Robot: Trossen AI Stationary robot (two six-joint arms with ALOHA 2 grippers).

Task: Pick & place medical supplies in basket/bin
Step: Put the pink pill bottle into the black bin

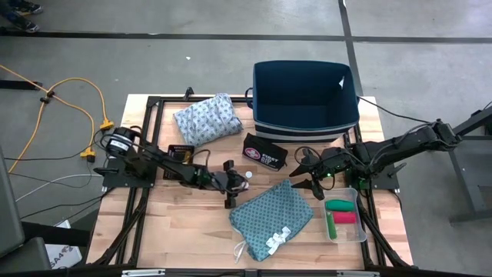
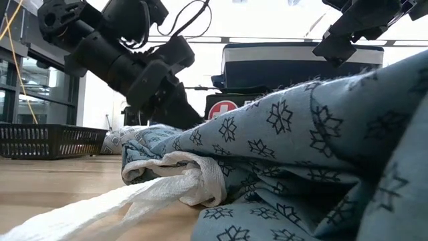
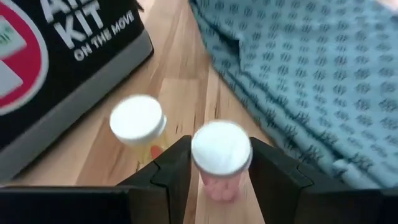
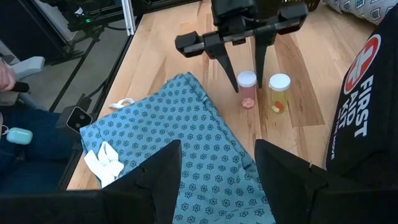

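Left gripper (image 3: 219,180) at table centre, fingers closed around pink-filled vial (image 3: 221,155), white cap between pads. Second vial (image 3: 138,122), yellow contents, just beside; first aid kit (image 1: 264,151) near. Judgement: lift straight up, avoid knocking neighbour. Teal cloth (image 1: 273,217) right of vials; pale cloth (image 1: 206,119) and navy bin (image 1: 306,96) at table's back. Right gripper (image 4: 217,180) hovers above teal cloth, jaws apart, empty. Wooden table (image 1: 184,223); grey floor, orange cable beyond.
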